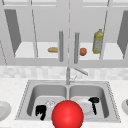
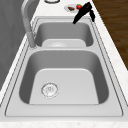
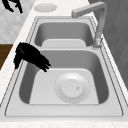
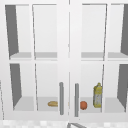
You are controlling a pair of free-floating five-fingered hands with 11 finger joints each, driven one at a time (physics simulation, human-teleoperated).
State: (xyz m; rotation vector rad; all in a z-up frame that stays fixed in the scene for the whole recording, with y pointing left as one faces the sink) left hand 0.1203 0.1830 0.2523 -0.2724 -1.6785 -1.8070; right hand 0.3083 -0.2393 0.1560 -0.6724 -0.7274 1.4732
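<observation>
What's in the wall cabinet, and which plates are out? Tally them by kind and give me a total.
Plates: 3 (basin plate, left counter plate, right counter plate)
Bottles: 1 (yellow bottle)
Bread rolls: 1 (bread roll)
Round fruits: 1 (orange-red fruit)
Total: 6

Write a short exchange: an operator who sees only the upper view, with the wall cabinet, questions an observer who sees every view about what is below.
Operator: What lies in the sink?
Observer: A white plate lies flat on the floor of the right basin.
Operator: Where is the right hand?
Observer: It hangs over that basin's front edge, pointing down into it. In the right side view it is beside the plate and apart from it.
</observation>
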